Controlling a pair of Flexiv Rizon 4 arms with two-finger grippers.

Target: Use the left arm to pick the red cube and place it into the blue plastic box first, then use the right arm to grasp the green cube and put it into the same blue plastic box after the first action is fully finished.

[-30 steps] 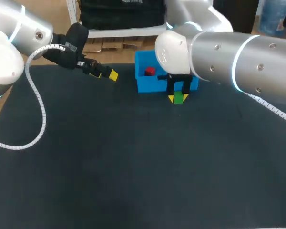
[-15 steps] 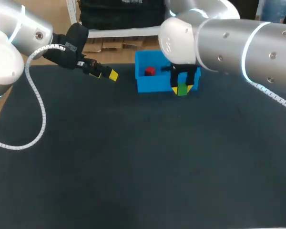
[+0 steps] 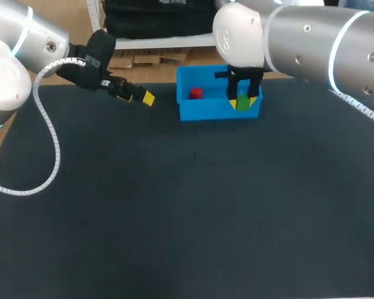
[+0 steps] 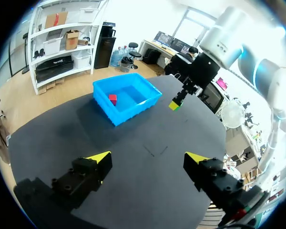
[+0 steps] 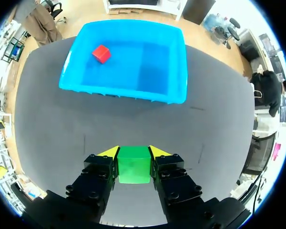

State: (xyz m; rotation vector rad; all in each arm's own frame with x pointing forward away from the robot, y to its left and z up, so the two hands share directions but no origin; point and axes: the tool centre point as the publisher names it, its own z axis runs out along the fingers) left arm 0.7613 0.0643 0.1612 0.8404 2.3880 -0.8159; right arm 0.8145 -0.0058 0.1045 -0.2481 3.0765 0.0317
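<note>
The blue plastic box (image 3: pixel 217 113) sits at the far edge of the dark table (image 3: pixel 174 205). The red cube (image 3: pixel 196 93) lies inside it, on the floor near the box's left end, touching no gripper.

The right gripper (image 3: pixel 242 103) is clamped on the green cube (image 3: pixel 242 104), a yellow tip pressed against each side, which the right wrist view shows plainly. From the head view the cube hangs by the box's right end, clear of the table. It seems to be still short of the front wall rather than inside, though the angle makes this hard to judge.

The left gripper (image 3: pixel 139 97) hangs well to the left of the box, fingers spread wide with nothing between them.
</note>
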